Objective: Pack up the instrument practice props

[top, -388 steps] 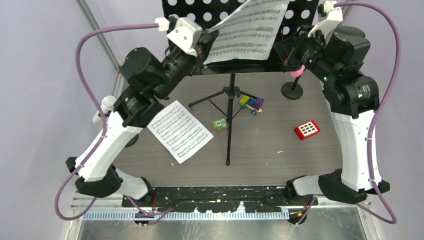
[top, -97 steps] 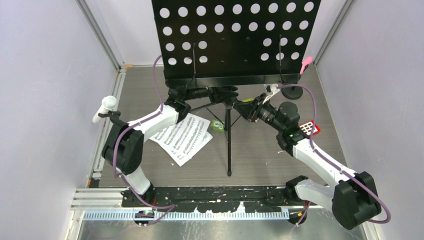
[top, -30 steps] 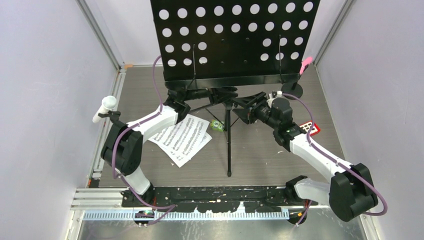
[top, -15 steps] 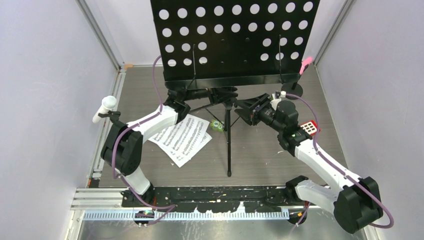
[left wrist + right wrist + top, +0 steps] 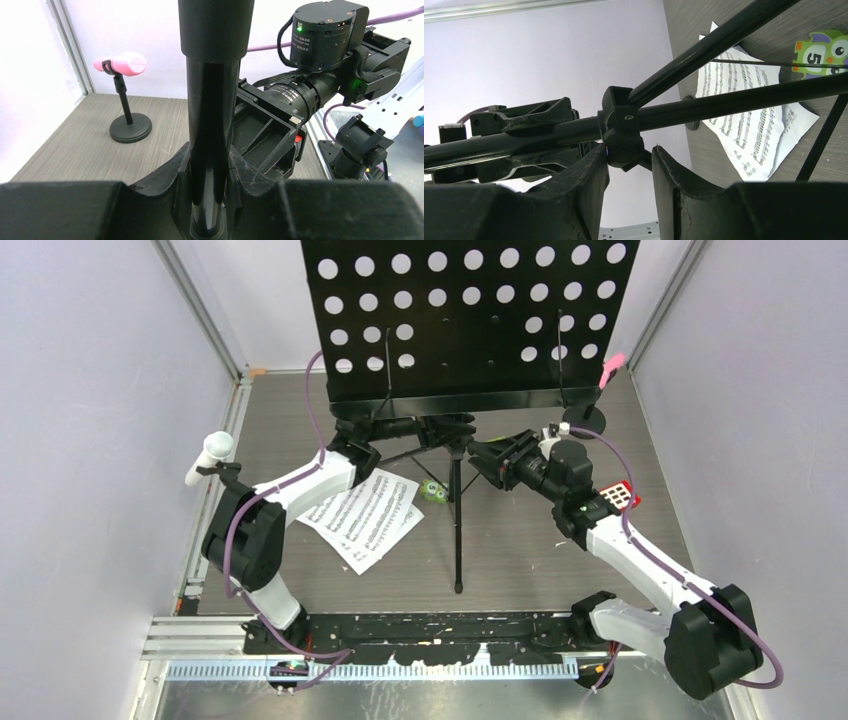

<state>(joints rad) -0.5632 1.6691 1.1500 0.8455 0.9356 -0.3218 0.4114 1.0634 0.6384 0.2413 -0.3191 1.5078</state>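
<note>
The stand is upright mid-worktop. The left tool is clamped on its pole, under the desk. The right tool reaches in from the other side, its fingers apart and straddling the leg collar, not yet gripping it. Sheets lie flat beside the legs. The pink mic sits on its mount far right; the white mic is at the left edge.

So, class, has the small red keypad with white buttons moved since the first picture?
No: the keypad still sits near-right of the round black mic base.
</note>
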